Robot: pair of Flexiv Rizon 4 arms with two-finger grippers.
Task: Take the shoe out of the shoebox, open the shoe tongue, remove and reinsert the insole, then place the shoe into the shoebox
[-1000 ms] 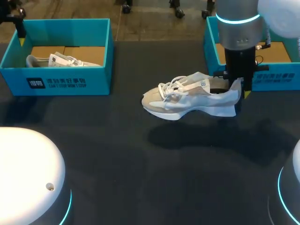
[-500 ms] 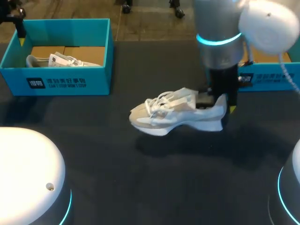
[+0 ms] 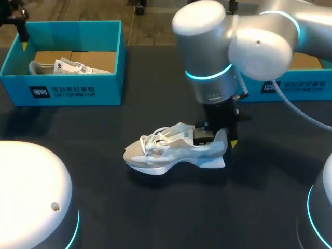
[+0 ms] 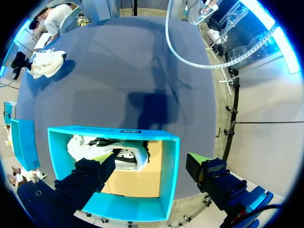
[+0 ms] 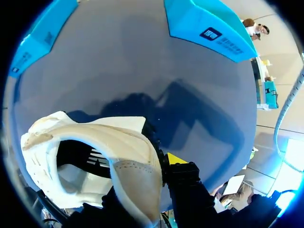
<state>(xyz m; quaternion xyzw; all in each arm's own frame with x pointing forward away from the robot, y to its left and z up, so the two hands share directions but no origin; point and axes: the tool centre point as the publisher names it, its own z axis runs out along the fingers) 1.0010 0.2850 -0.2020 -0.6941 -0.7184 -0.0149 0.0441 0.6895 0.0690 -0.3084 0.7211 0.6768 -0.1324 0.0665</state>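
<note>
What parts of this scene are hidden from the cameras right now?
- Head view: the right arm hides most of the right shoebox.
- Right wrist view: the heel of the shoe hides its toe and laces.
- Left wrist view: a left gripper finger covers part of the second shoe.

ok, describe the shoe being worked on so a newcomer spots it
Above the dark table, look mid-table under the right gripper. It grips the heel of a white-and-grey lace-up sneaker. Unlike the similar sneaker inside the teal cardboard shoebox, this one is outside any box.

grey-white shoe upright, toe pointing left, teal shoebox well behind it
</note>
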